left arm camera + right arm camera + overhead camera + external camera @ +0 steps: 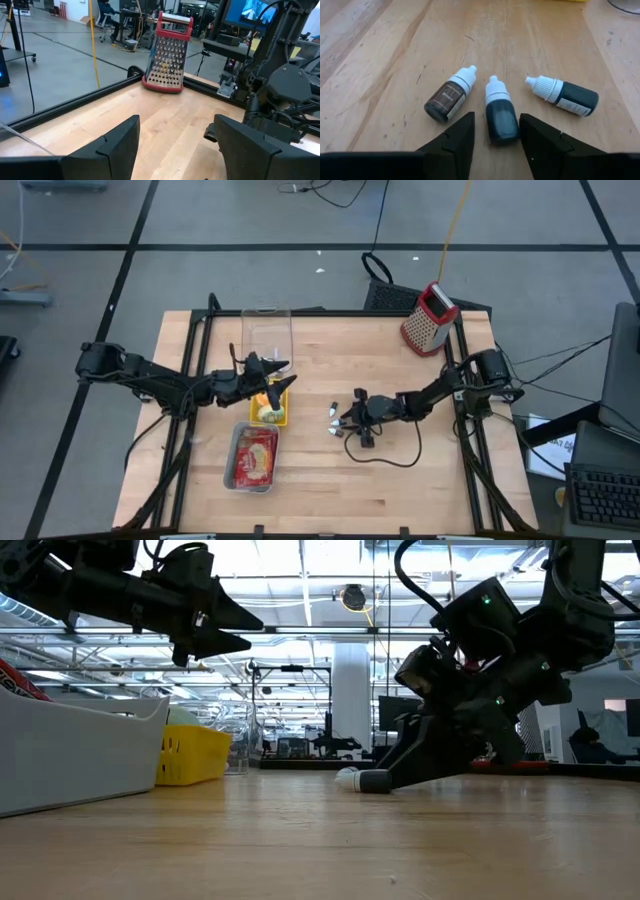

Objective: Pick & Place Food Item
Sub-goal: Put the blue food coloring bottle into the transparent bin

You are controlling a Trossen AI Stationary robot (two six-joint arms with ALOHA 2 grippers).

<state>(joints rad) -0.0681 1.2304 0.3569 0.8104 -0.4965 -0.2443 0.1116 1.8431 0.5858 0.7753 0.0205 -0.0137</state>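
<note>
Straddling middle bottle: open right pincer.

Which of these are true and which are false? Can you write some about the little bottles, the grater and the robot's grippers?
1. Three little bottles lie on the table. True.
2. The right gripper is open, its fingers either side of the middle bottle. True.
3. The grater lies flat in the middle of the table. False: it stands upright near a far corner.
4. The left gripper is shut on a bottle. False: it is open and holds nothing.
5. The yellow basket sits by the left gripper. True.
</note>
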